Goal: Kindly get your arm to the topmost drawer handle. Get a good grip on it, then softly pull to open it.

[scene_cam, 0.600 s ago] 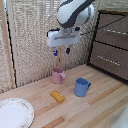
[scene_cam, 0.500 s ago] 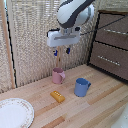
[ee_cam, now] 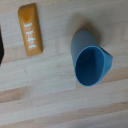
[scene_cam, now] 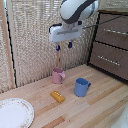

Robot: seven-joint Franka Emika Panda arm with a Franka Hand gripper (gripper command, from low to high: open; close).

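My white arm (scene_cam: 76, 11) hangs over the middle of the table in the exterior view. My gripper (scene_cam: 64, 46) points down with its blue-tipped fingers apart and nothing between them, above the pink mug (scene_cam: 58, 76). The dark brown drawer unit (scene_cam: 112, 47) stands at the exterior view's right. The topmost drawer handle (scene_cam: 118, 32) is a slim silver bar on the upper drawer front, well to the right of the gripper. A like silver bar (scene_cam: 108, 59) sits on the drawer front below. The wrist view shows a bit of one dark finger at its left edge.
A blue mug (scene_cam: 81, 87) (ee_cam: 91, 59) and an orange block (scene_cam: 57, 96) (ee_cam: 29, 27) lie on the wooden table (scene_cam: 100, 107) below the gripper. A white plate (scene_cam: 14, 112) sits at the exterior view's front left. A woven screen (scene_cam: 35, 35) stands behind.
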